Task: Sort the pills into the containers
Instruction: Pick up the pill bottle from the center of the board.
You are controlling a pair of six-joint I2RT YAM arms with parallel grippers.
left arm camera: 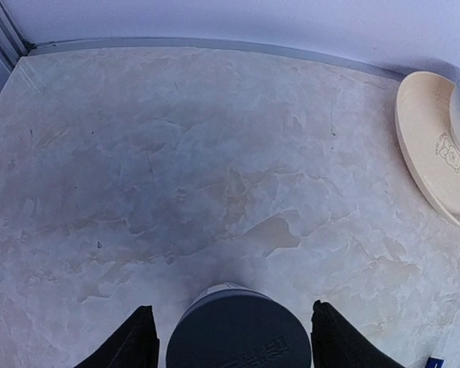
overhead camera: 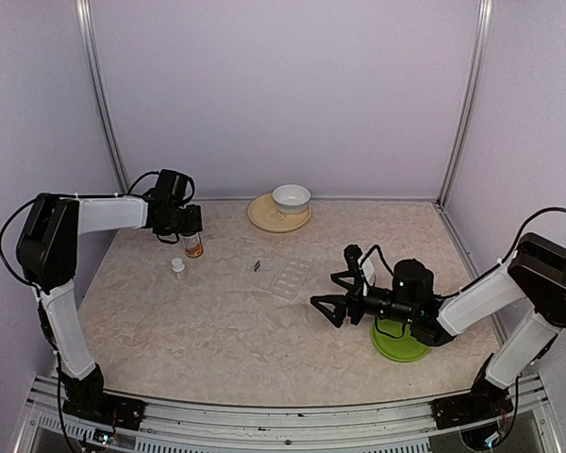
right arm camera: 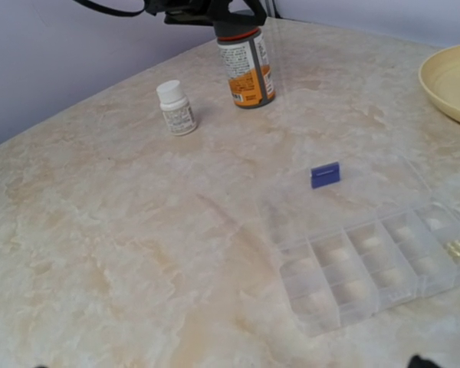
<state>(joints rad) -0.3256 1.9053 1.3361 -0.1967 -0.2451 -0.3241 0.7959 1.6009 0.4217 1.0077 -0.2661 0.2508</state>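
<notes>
The container, a clear compartmented pill box (overhead camera: pixel 288 278) (right arm camera: pixel 368 261), lies mid-table with its lid folded open and a blue latch (right arm camera: pixel 325 174). A few tiny pale pills (right arm camera: pixel 458 251) show in one end compartment. An orange pill bottle (overhead camera: pixel 192 244) (right arm camera: pixel 246 67) with a dark cap (left arm camera: pixel 238 333) stands at the back left. My left gripper (overhead camera: pixel 191 226) (left arm camera: pixel 235 318) straddles that cap from above, and a thin gap shows on each side. My right gripper (overhead camera: pixel 332 288) (right arm camera: pixel 230 364) hovers wide open, just right of the box, and holds nothing.
A small white bottle (overhead camera: pixel 178 268) (right arm camera: pixel 176 108) stands near the orange one. At the back wall a white bowl (overhead camera: pixel 291 197) rests on a tan plate (overhead camera: pixel 264 215) (left arm camera: pixel 433 146). A green plate (overhead camera: pixel 399 344) lies under the right arm.
</notes>
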